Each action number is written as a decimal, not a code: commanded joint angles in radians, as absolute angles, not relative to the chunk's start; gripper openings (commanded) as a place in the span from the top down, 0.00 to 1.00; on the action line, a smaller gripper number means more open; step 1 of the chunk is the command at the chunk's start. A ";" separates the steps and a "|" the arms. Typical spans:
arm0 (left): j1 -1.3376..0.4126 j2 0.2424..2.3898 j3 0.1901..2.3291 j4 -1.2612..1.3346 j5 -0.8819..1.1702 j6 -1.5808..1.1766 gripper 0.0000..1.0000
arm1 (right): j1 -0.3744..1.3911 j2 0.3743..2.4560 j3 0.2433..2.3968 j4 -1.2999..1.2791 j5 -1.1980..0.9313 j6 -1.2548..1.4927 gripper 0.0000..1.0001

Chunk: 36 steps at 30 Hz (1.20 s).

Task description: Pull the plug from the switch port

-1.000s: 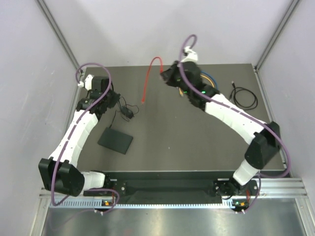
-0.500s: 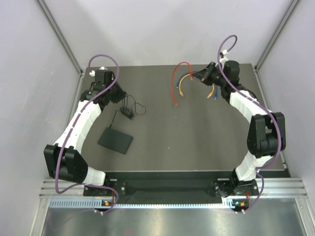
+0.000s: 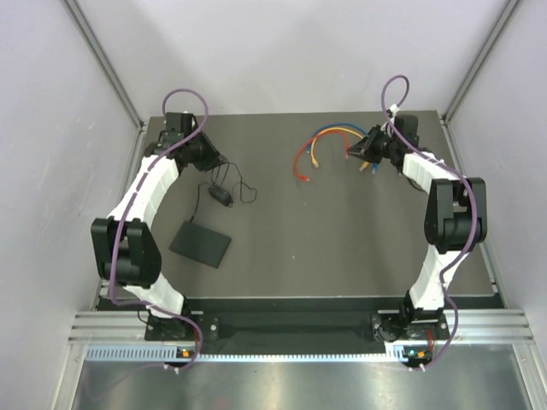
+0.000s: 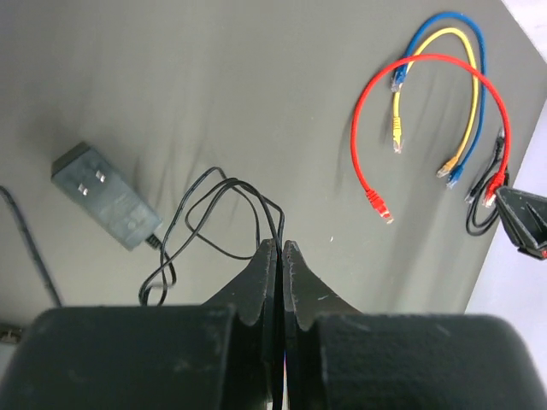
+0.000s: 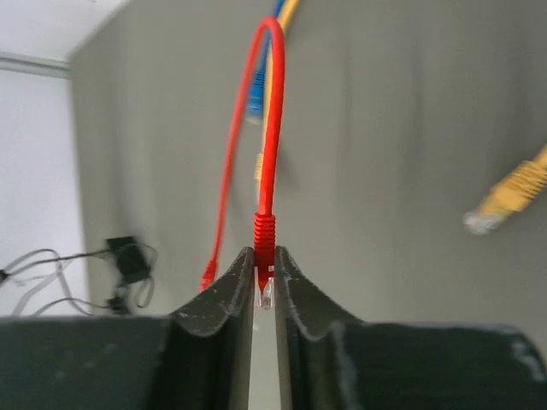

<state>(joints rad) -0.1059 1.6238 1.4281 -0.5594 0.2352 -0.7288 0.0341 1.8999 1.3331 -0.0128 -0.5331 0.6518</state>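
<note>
Only the right wrist view shows right jaws pinching the red plug [image 5: 264, 232]; left jaws closed on the thin black cable.

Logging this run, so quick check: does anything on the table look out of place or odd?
The switch lies skewed to the edges of the table, with a black cable visibly plugged in. The red cable lies far from it at the back, one plug pinched in the right tool. Nothing looks spilled or damaged.

Right claw [image 5: 264, 260] carried red cable [image 5: 271, 128] rightward, down.
</note>
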 commanded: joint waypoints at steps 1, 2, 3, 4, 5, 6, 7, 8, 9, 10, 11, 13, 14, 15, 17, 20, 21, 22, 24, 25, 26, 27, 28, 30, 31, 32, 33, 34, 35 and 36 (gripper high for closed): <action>-0.091 1.679 1.503 -0.506 0.308 -0.692 1.00 | 0.021 1.919 1.448 -0.161 -0.428 0.519 0.86; -0.089 1.695 1.517 -0.509 0.314 -0.686 1.00 | 0.021 1.939 1.494 -0.185 -0.413 0.485 0.84; -0.084 1.709 1.529 -0.511 0.316 -0.680 1.00 | 0.021 1.950 1.515 -0.210 -0.394 0.471 0.83; -0.083 1.736 1.552 -0.514 0.316 -0.667 1.00 | 0.020 1.956 1.535 -0.259 -0.353 0.460 0.82; -0.081 1.750 1.565 -0.526 0.316 -0.661 0.99 | 0.018 1.965 1.569 -0.274 -0.338 0.453 0.82; -0.077 1.765 1.590 -0.532 0.318 -0.657 0.97 | 0.018 1.974 1.577 -0.287 -0.321 0.448 0.78; -0.075 1.794 1.603 -0.538 0.322 -0.647 0.95 | 0.018 1.977 1.583 -0.294 -0.313 0.448 0.75; -0.074 1.807 1.615 -0.549 0.327 -0.641 0.82 | 0.017 1.983 1.595 -0.316 -0.305 0.448 0.66; -0.072 1.821 1.627 -0.558 0.331 -0.637 0.77 | 0.018 1.986 1.601 -0.331 -0.299 0.446 0.62; -0.072 1.845 1.652 -0.567 0.331 -0.624 0.73 | 0.018 1.988 1.608 -0.345 -0.278 0.445 0.59; -0.072 1.854 1.669 -0.580 0.322 -0.618 0.64 | 0.018 1.987 1.620 -0.379 -0.267 0.443 0.58; -0.071 1.865 1.706 -0.603 0.302 -0.603 0.47 | 0.020 1.985 1.637 -0.426 -0.221 0.431 0.52; -0.072 1.867 1.721 -0.615 0.292 -0.600 0.43 | 0.023 1.980 1.655 -0.449 -0.198 0.428 0.51; -0.072 1.867 1.745 -0.632 0.282 -0.597 0.39 | 0.028 1.961 1.661 -0.486 -0.177 0.417 0.49; -0.072 1.861 1.775 -0.661 0.252 -0.591 0.29 | 0.049 1.934 1.678 -0.511 -0.123 0.413 0.48; -0.072 1.835 1.824 -0.742 0.177 -0.566 0.19 | 0.101 1.852 1.690 -0.540 -0.101 0.402 0.44; -0.072 1.826 1.838 -0.767 0.152 -0.545 0.19 | 0.121 1.835 1.692 -0.551 -0.100 0.397 0.44; -0.072 1.798 1.841 -0.810 0.121 -0.531 0.19 | 0.165 1.818 1.695 -0.555 -0.101 0.394 0.43; -0.071 1.766 1.832 -0.859 0.023 -0.511 0.19 | 0.218 1.773 1.695 -0.561 -0.112 0.377 0.41; -0.072 1.726 1.821 -0.877 0.009 -0.505 0.21 | 0.271 1.760 1.692 -0.563 -0.115 0.373 0.40; -0.071 1.701 1.777 -0.906 -0.035 -0.500 0.22 | 0.300 1.737 1.686 -0.561 -0.121 0.368 0.40; -0.072 1.639 1.746 -0.916 -0.037 -0.502 0.23 | 0.325 1.730 1.686 -0.557 -0.152 0.367 0.40; -0.072 1.603 1.709 -0.920 -0.034 -0.506 0.23 | 0.380 1.724 1.684 -0.546 -0.176 0.370 0.40; -0.071 1.474 1.561 -0.908 -0.028 -0.541 0.28 | 0.455 1.723 1.680 -0.519 -0.268 0.383 0.40; -0.071 1.427 1.507 -0.896 -0.035 -0.560 0.30 | 0.480 1.724 1.683 -0.490 -0.291 0.396 0.41; -0.069 1.381 1.408 -0.890 -0.043 -0.581 0.33 | 0.506 1.730 1.684 -0.471 -0.313 0.400 0.41; -0.068 1.297 1.364 -0.887 -0.046 -0.618 0.35 | 0.552 1.736 1.684 -0.450 -0.365 0.405 0.41; -0.064 1.260 1.324 -0.888 -0.049 -0.632 0.36 | 0.569 1.744 1.686 -0.421 -0.388 0.414 0.42; -0.061 1.229 1.260 -0.899 -0.052 -0.646 0.37 | 0.589 1.762 1.687 -0.373 -0.409 0.448 0.42; -0.058 1.179 1.235 -0.916 -0.075 -0.672 0.38 | 0.621 1.775 1.690 -0.342 -0.460 0.469 0.43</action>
